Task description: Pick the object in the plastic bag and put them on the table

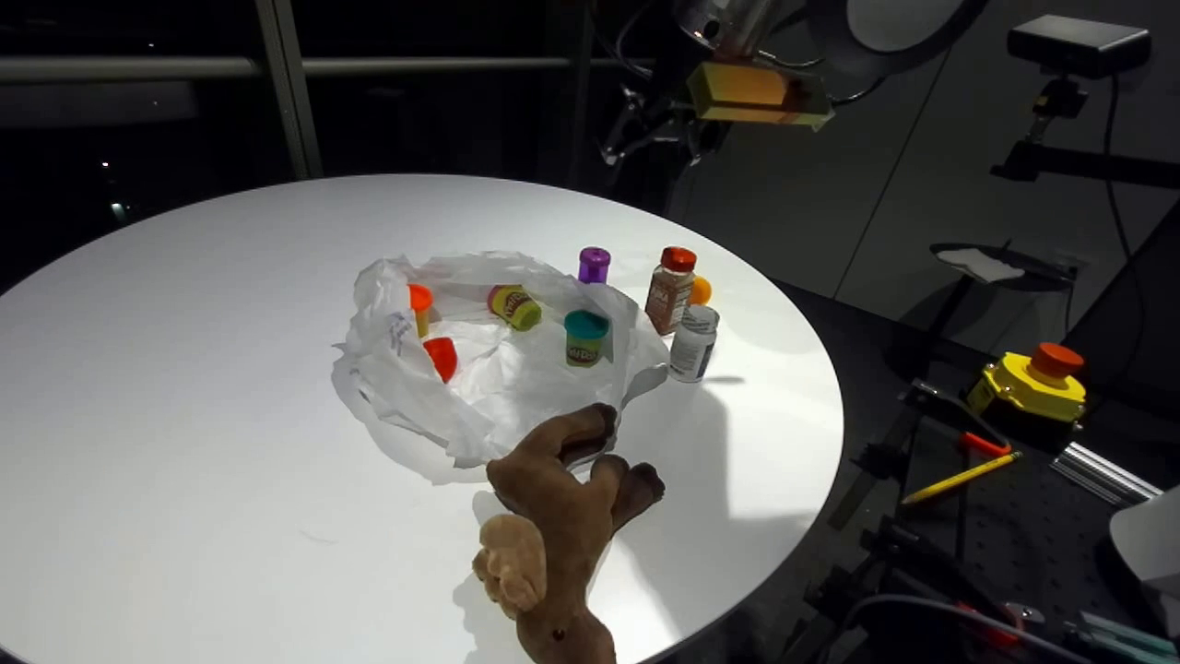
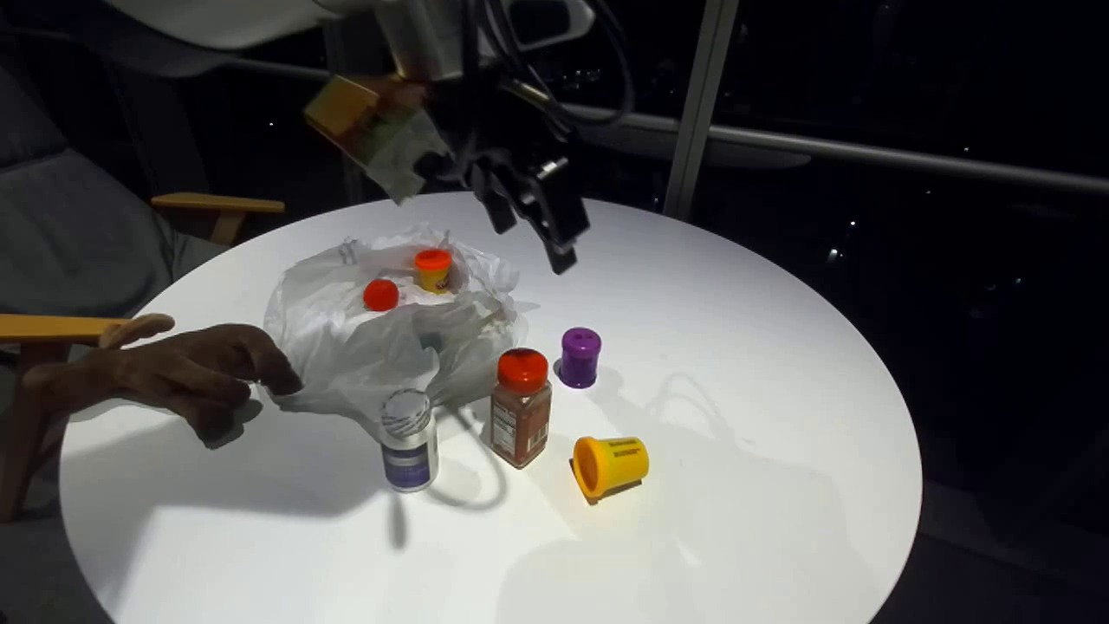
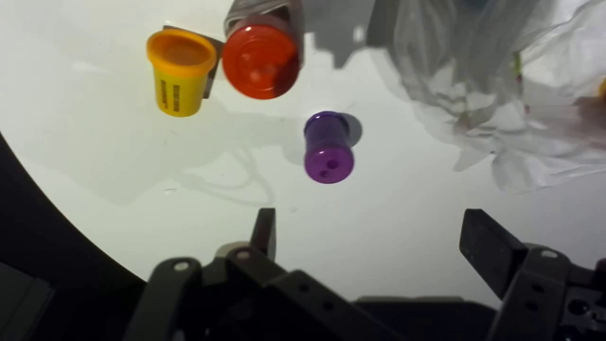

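Observation:
The translucent plastic bag [image 1: 396, 397] lies spread open on the round white table [image 1: 184, 415]. Inside it are an orange-lidded jar [image 1: 420, 304], a red toy [image 1: 442, 358], a tilted pink-and-yellow jar [image 1: 514, 309] and a teal-lidded jar [image 1: 584, 341]. Outside the bag, a brown plush animal [image 1: 558, 503] lies on the table at its edge. Also out on the tabletop stand a purple jar [image 2: 580, 360], a red-capped jar [image 2: 521, 420] and a white bottle [image 2: 409, 455]; a yellow cup [image 2: 619, 462] rests on its side. My gripper [image 3: 369, 222] hangs above the table, open, nothing between its fingers.
Dark windows [image 1: 433, 111] rise behind the table. A chair with a wooden armrest [image 2: 217, 204] stands beside it. In an exterior view, a yellow emergency-stop box [image 1: 1028, 387] and a pencil [image 1: 961, 478] sit on a dark bench past the table's rim.

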`<action>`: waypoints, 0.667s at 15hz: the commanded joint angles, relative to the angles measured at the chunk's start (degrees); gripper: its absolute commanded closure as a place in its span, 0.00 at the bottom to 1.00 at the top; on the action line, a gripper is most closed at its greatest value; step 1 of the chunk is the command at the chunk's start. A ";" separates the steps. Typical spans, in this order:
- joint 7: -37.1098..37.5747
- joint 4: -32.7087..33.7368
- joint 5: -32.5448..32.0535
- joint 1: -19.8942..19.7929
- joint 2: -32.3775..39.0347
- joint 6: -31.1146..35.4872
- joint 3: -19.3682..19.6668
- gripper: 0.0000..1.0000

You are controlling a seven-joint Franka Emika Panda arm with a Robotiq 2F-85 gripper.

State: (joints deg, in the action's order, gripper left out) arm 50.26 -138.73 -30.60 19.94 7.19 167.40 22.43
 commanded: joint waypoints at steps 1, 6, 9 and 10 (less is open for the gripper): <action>1.82 -1.62 -1.85 6.17 -4.67 -4.82 -4.63 0.00; 1.11 5.07 -3.05 14.06 1.48 -9.86 -12.40 0.00; -2.59 8.95 -0.72 9.83 4.71 -19.47 -20.38 0.00; -3.60 10.64 0.07 8.90 6.60 -21.18 -20.95 0.00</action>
State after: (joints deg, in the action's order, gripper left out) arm 51.22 -133.64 -32.74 34.32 9.28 151.76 6.81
